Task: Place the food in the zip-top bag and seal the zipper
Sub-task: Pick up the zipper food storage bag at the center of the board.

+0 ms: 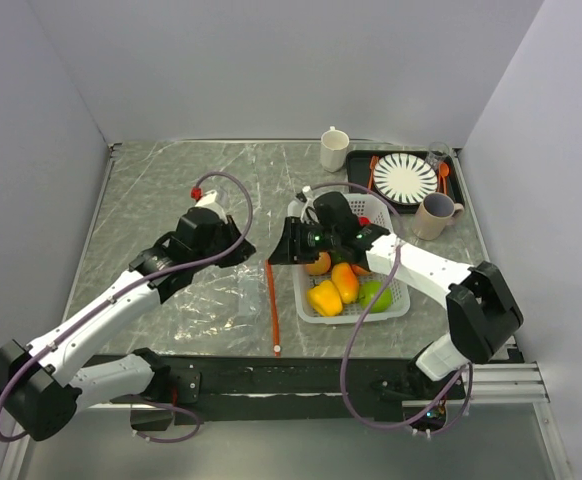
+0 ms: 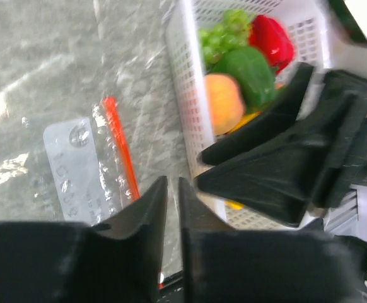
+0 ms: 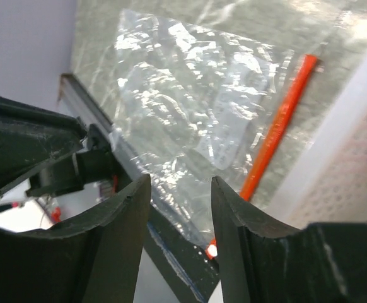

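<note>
The bag lay flat on the table, its zipper beside the basket of food. My left jaws were almost closed and empty; my right jaws stood parted, empty. Pinching only the top lip near the zipper seemed best.

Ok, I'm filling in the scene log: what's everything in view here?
basket: one, white mesh, centre right
food: several pieces, yellow, orange, green, red, in the basket
zip-top bag: one, clear, flat, left of the basket
zipper: one, orange-red, bag edge nearest the basket
tray: one, black, back right
plate: one, white with dark stripes, on the tray
orange utensils: two, flanking the plate
glass: one, clear, tray's back corner
white mug: one, back centre
beige mug: one, beside the tray
left gripper: black, nearly shut, above the bag
right gripper: black, open, by the basket's left edge
</note>
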